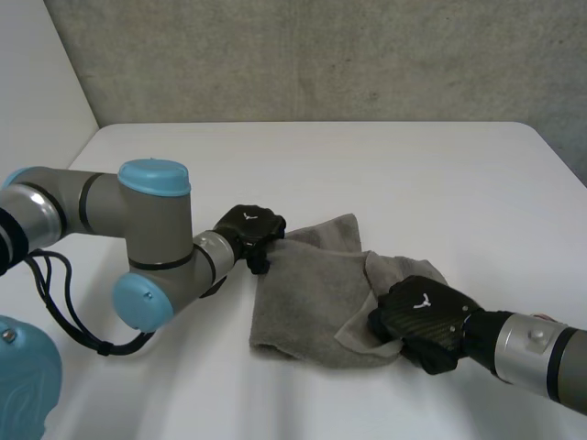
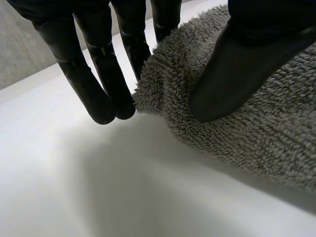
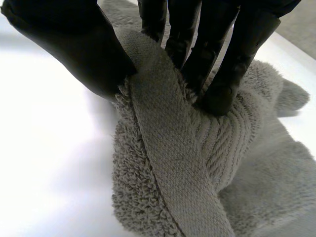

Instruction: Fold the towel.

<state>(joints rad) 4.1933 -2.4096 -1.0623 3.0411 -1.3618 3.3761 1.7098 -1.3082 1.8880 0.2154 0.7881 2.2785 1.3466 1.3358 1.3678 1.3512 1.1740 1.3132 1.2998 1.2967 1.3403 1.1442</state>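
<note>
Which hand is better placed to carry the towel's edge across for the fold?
Probably the right hand: its thumb and fingers pinch the towel's hem, bunched up off the table. The left hand only nips a corner, some fingers beside the cloth.

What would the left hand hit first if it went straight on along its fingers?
Likely the white table: the left hand points its fingers down at bare tabletop, right beside the edge of the towel under its thumb. The gap to the surface is hard to judge.
</note>
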